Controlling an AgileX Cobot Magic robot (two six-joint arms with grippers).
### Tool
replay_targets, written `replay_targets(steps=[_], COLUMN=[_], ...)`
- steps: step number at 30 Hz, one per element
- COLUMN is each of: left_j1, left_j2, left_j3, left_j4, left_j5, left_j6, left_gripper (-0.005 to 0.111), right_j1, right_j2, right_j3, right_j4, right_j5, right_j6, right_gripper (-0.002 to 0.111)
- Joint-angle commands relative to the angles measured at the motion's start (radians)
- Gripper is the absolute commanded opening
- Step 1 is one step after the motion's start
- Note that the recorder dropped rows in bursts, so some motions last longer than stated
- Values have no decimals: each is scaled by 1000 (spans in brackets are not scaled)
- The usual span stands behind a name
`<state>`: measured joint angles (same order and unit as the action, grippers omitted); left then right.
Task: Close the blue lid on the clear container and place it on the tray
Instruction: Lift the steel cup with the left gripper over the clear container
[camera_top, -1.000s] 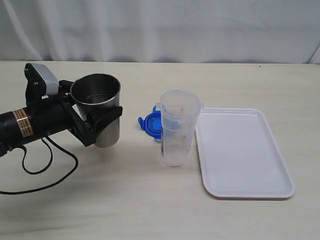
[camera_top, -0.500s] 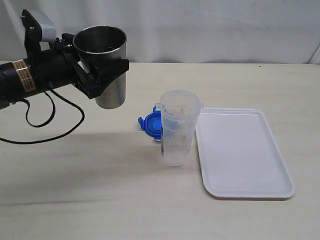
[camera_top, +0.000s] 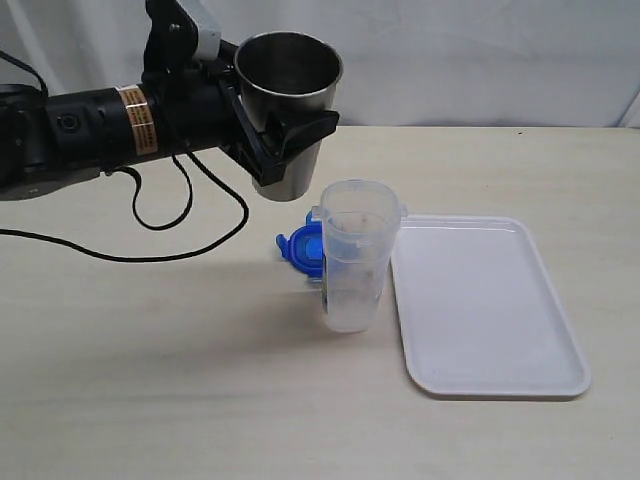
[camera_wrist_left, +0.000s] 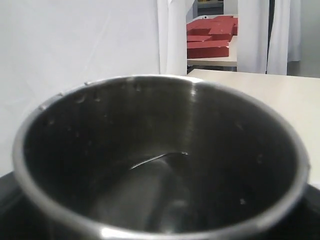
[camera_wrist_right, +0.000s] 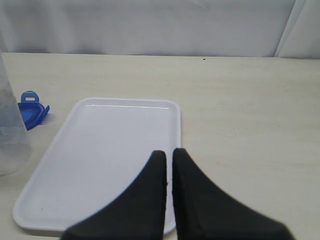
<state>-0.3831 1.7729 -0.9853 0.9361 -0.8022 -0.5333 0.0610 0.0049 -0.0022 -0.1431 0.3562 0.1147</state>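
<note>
Exterior: your left gripper (camera_top: 285, 145) clamps the steel cup (camera_top: 288, 80) and holds it upright in the air over the table (camera_top: 150, 380), up and left of the container (camera_top: 355, 265). The container stands open on the table just beside the tray (camera_top: 490, 320), not on it. The lid (camera_top: 298, 247) lies flat on the table right behind the container; can't tell if they touch.
Left wrist: the steel cup's dark inside fills the frame.
Right wrist: your right gripper (camera_wrist_right: 166, 152) is pressed closed with nothing in it, hanging in front of the tray's near edge. Lid and a sliver of the container sit beside the tray.
</note>
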Motion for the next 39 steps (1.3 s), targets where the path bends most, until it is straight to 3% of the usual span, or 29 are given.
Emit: replay_targets(steps=[1,17,22,28,39], left_j1=[-1,-1,-1,-28,-49], left_j2=[59,99,106,152,204], left_j3=[-57,-75,-75,-78,-155], left_j4=[-58,-56,-74,-234,-214], left_j5=[-50,-137,-141,-185,-160], left_j6=[20,190,192,192,197], left_gripper=[0,0,0,0,0], right_j1=[-1,-1,-1,-1,-1], right_j2=[-5,-5,-5,-5,-5], right_j3=[2,2,2,2,2], right_j4=[1,1,1,1,1], right_j5=[-12,-12,-12,-12,-12], right_j6=[2,2,2,2,2], right_gripper=[5,5,5,5,5])
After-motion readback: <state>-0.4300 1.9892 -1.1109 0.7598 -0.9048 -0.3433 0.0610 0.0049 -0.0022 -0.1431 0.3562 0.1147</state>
